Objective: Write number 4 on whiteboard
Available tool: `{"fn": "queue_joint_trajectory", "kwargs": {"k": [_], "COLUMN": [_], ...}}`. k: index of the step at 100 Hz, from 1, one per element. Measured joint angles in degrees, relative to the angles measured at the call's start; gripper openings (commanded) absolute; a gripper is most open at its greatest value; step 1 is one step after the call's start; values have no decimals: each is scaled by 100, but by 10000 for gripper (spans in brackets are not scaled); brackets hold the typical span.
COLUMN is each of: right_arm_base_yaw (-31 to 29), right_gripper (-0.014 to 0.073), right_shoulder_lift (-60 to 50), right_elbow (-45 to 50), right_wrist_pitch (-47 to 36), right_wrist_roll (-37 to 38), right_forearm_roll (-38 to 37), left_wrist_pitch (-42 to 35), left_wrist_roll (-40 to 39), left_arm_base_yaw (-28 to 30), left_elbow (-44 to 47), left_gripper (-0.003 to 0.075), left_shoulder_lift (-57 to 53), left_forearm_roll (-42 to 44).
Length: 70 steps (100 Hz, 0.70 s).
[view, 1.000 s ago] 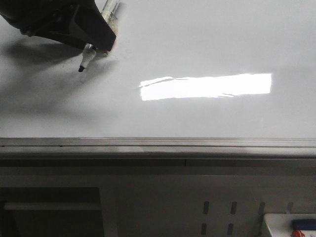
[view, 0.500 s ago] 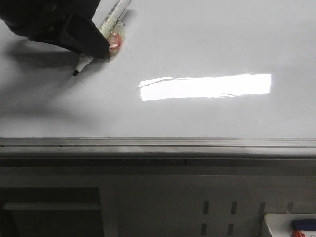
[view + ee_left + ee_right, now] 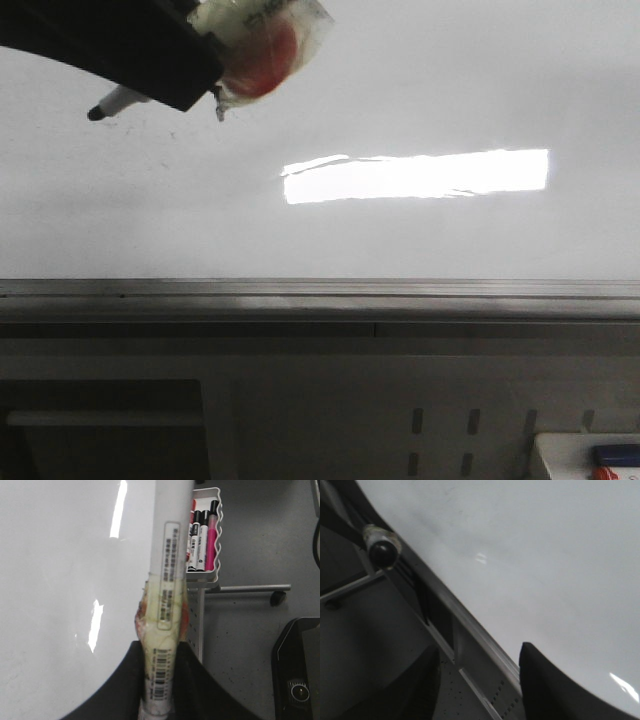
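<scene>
Left gripper (image 3: 190, 85) clamps a marker (image 3: 125, 100) by its taped barrel, high at the left of the whiteboard (image 3: 400, 240). Its dark tip points left, well clear of the board. From the left wrist, the marker (image 3: 167, 595) runs out from between the fingers (image 3: 125, 690) over the board (image 3: 60, 580), past a tray of pens (image 3: 202, 535). Right gripper (image 3: 480, 680) hangs with its fingers apart, gripping nothing, at the board's rail (image 3: 470, 630). No strokes of a 4 are discernible.
</scene>
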Motion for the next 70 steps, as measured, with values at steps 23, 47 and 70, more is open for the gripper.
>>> {"fn": "queue_joint_trajectory", "kwargs": {"k": [23, 47, 70], "right_arm_base_yaw": [1144, 1543, 1875], "right_gripper": [356, 356, 356], "right_shoulder_lift": [562, 913, 1225], "right_elbow": [-118, -122, -122], "right_wrist_pitch": [-406, -741, -1493], "right_wrist_roll": [-302, -341, -341], "right_forearm_roll": [26, 51, 61], "left_wrist_pitch": [405, 497, 497], "left_wrist_roll": [97, 102, 102], "left_arm_base_yaw": [-193, -193, -193], "left_elbow": [10, 3, 3], "left_gripper": [-20, -20, -20], "left_shoulder_lift": [11, 11, 11], "left_forearm_roll": [354, 430, 392]}}
